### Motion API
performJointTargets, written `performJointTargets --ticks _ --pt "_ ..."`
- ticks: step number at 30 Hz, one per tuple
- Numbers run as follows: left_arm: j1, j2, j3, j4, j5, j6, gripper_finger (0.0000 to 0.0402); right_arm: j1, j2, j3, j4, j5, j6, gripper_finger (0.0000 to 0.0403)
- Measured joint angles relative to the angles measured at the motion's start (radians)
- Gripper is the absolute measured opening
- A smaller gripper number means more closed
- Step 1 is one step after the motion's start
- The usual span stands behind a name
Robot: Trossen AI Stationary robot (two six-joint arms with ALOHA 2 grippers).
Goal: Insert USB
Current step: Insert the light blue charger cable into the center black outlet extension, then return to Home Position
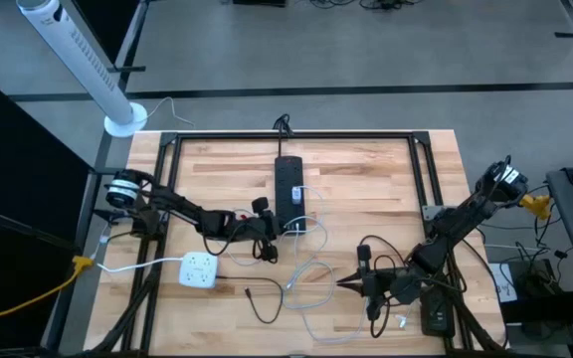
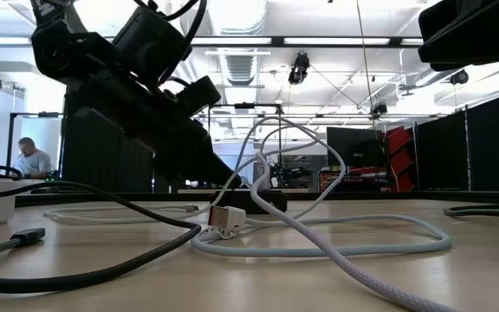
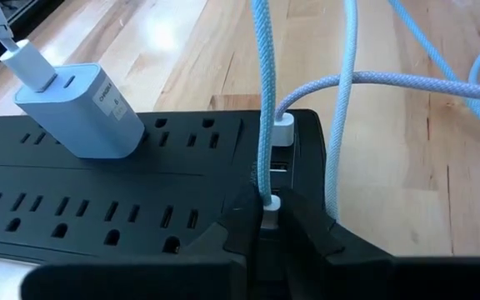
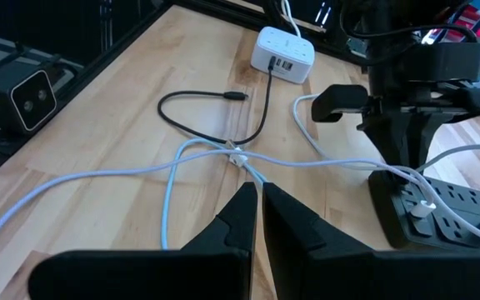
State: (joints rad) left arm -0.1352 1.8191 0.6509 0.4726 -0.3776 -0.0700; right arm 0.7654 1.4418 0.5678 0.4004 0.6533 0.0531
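Observation:
A black power strip (image 1: 286, 184) lies along the table's middle, and a white charger (image 3: 82, 108) is plugged into its top. My left gripper (image 1: 272, 236) is at the strip's near end, shut on a white USB plug (image 3: 271, 202) with a light blue braided cable (image 3: 261, 92). A second white plug (image 3: 283, 129) sits in the strip just beyond it. Whether the held plug is seated, I cannot tell. My right gripper (image 1: 344, 283) hovers shut and holding nothing over the loose cables (image 4: 238, 156) nearer the table's near right. My left gripper pinches the white USB plug (image 3: 271, 202) between its two fingertips, which come from the table's left, slanting down. The plug's front end stands against the power strip's near end section (image 3: 277, 171). Its blue cable rises away from the fingers.
A white multi-port hub (image 1: 198, 269) lies near the left. A black cable (image 1: 257, 298) with a free end runs beside it. Pale blue cables (image 1: 311, 273) loop across the table's middle. A small black camera box (image 4: 23, 96) stands at the table's edge. A person (image 2: 31, 160) sits far off.

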Motion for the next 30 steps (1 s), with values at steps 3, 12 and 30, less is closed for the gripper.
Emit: performJointTargets --ticks 3,12,30 --pt "-0.002 -0.005 0.000 0.003 -0.031 0.004 0.0026 0.000 0.000 0.000 0.000 0.000 0.000 0.0007" --pt "-0.001 -0.083 0.004 -0.084 -0.054 0.039 0.0065 0.000 0.000 0.000 -0.001 0.000 0.000 0.0007" --pt "-0.088 -0.325 0.005 -0.305 -0.258 0.009 0.0165 0.000 0.000 0.000 -0.006 0.000 0.007 0.0007"
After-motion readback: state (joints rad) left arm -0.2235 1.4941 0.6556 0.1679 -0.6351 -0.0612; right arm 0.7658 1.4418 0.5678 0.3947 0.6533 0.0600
